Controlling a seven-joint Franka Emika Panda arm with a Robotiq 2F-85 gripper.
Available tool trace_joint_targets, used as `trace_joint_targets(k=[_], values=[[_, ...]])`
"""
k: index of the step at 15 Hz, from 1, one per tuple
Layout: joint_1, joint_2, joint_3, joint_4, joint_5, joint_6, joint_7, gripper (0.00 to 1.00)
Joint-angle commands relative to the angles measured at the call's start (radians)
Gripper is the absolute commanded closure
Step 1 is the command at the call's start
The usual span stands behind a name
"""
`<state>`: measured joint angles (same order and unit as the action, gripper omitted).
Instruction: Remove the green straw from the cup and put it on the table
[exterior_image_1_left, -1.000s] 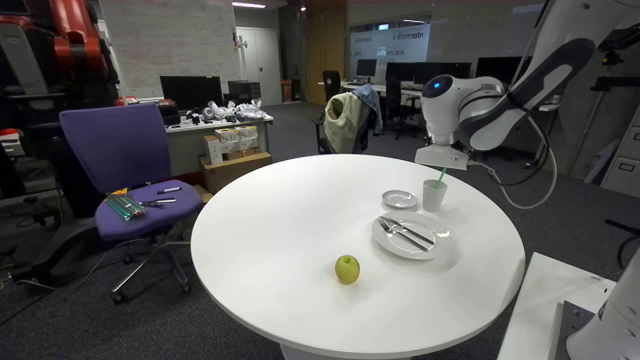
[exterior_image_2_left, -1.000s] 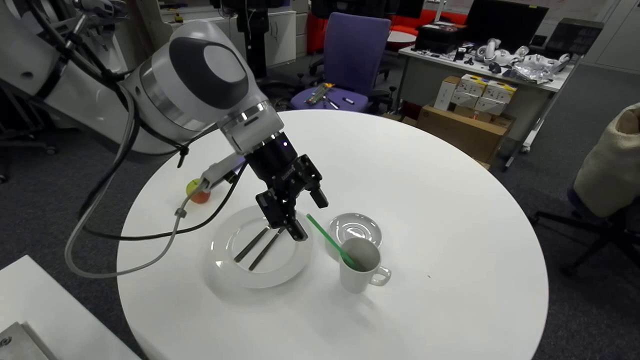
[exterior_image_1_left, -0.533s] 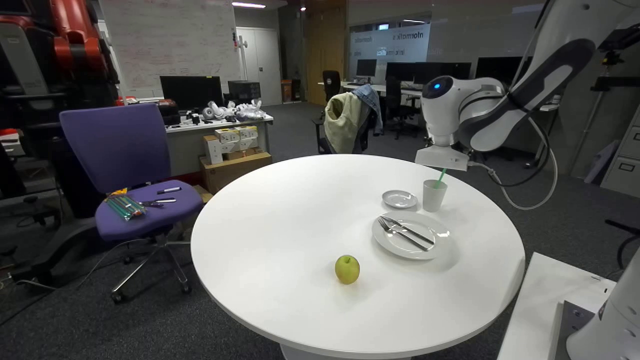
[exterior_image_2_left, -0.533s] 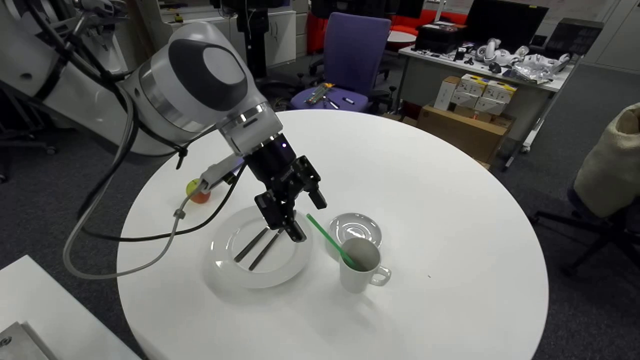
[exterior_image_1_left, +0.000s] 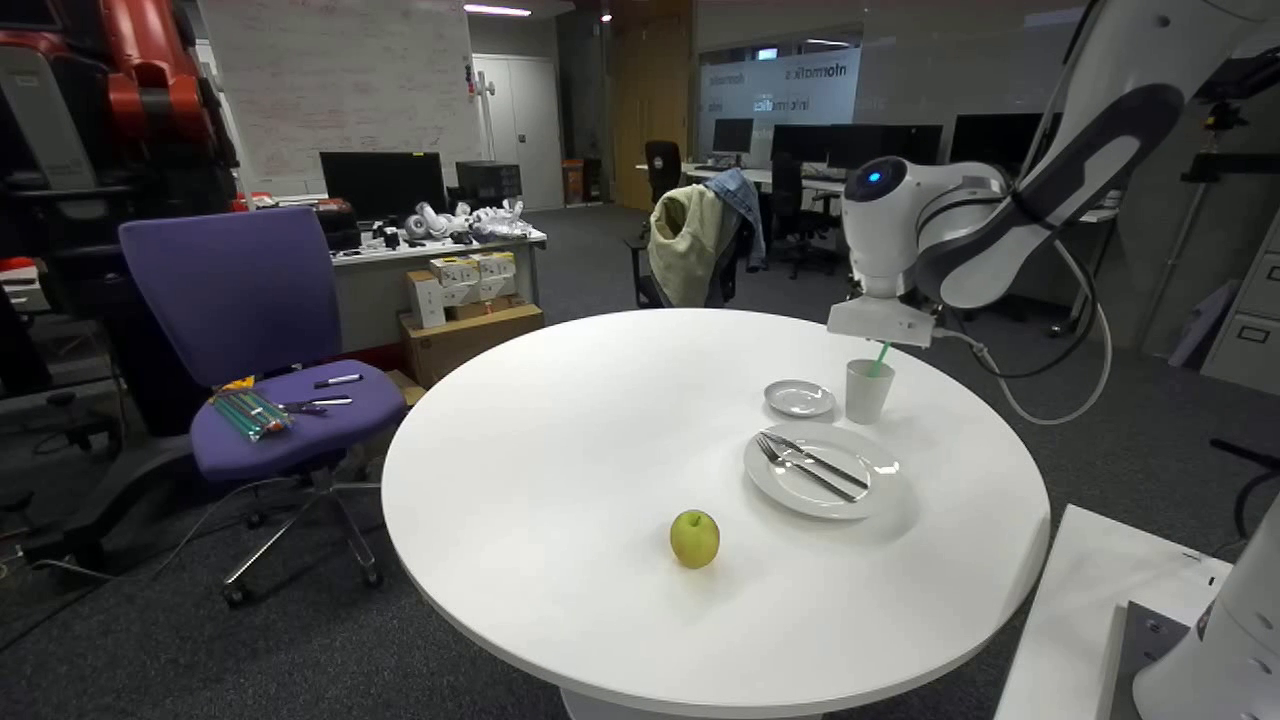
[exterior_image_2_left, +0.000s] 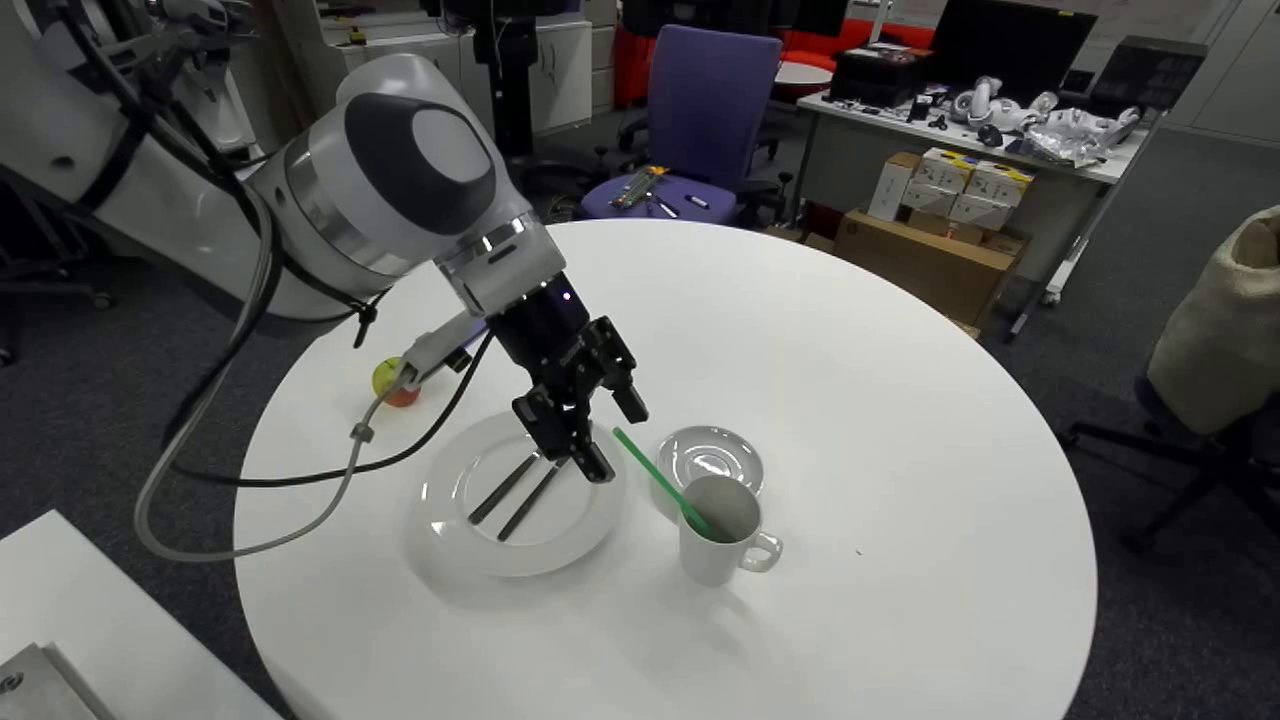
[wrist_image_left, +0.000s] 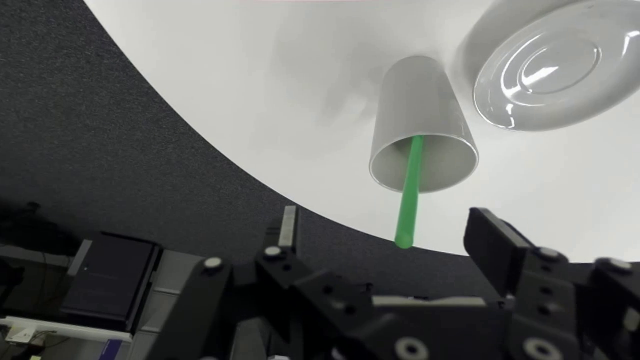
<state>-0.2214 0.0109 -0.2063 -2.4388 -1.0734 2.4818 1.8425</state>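
The cup (exterior_image_2_left: 705, 565) is a white mug with a handle, upright on the round white table (exterior_image_2_left: 850, 350). The green straw (exterior_image_2_left: 655, 475) stands in it, leaning out over the rim towards my gripper (exterior_image_2_left: 622, 447). In the wrist view the straw (wrist_image_left: 411, 192) comes out of the cup (wrist_image_left: 417, 100), and its free end lies between the two spread fingers of my gripper (wrist_image_left: 382, 212) in the picture, touching neither. The gripper is open and empty. In an exterior view the cup (exterior_image_1_left: 866, 395) and straw (exterior_image_1_left: 881, 358) show below the hand, which hides the fingers.
A small saucer (exterior_image_2_left: 710, 458) lies close beside the cup. A large plate (exterior_image_2_left: 440, 530) with a knife and fork is on the gripper's other side. An apple (exterior_image_1_left: 695, 539) sits farther off on the table. The arm's cables hang over the plate side.
My gripper has moved down slightly, with a slight shift to the left in an exterior view. It stays open. The straw, cup and other table things have not moved.
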Motion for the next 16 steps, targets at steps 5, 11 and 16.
trace_joint_targets(k=[5,11,16], values=[[-0.001,-0.016,-0.008,-0.011,0.003,0.022,-0.036,0.71],[0.002,-0.048,-0.005,-0.03,-0.022,0.019,-0.019,1.0],[0.003,-0.193,0.006,-0.104,-0.106,0.057,0.006,1.0]])
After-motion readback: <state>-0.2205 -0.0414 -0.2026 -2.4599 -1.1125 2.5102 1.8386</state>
